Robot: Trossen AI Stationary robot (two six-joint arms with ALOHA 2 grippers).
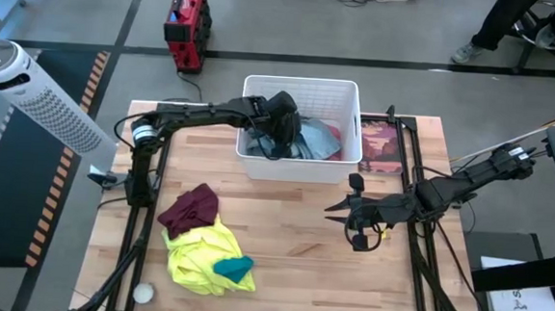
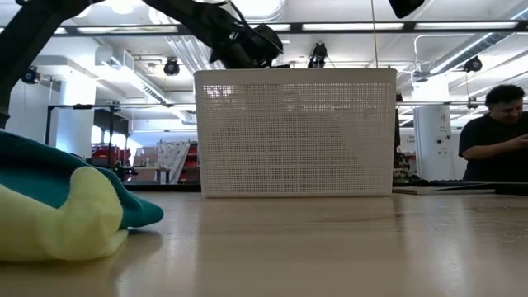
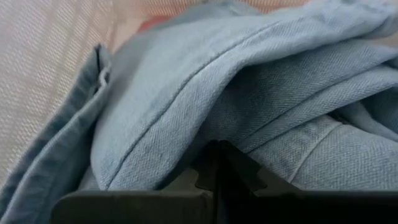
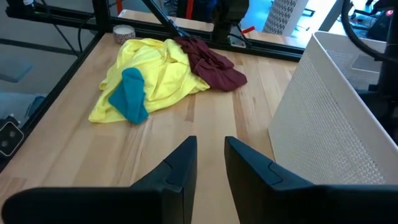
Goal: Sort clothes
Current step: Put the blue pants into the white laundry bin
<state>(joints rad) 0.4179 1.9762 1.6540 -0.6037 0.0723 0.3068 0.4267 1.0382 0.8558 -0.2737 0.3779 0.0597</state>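
A white mesh basket (image 1: pixel 351 131) stands at the table's far middle and holds a light blue denim garment (image 1: pixel 312 143) with other clothes. My left gripper (image 1: pixel 281 129) reaches down into the basket and is shut on the denim (image 3: pixel 249 93). A maroon garment (image 1: pixel 189 208), a neon yellow one (image 1: pixel 199 252) and a teal piece (image 1: pixel 234 267) on top of the yellow lie in a heap on the table's left near side. My right gripper (image 1: pixel 337 209) is open and empty over bare table, right of the middle, pointing at the heap (image 4: pixel 155 74). My left gripper has its fingers (image 3: pixel 214 171) together with their tips under a fold of the denim garment (image 3: pixel 205 134), coming from above into the basket. The fold hides the tips, so how many layers they hold cannot be told. The denim lies slack in the basket.
A flat pink-brown camouflage piece (image 1: pixel 379 147) lies right of the basket. A small white round thing (image 1: pixel 142 291) sits at the near left corner. Bare wood lies between the heap and my right gripper. A person (image 2: pixel 495 124) sits beyond the table.
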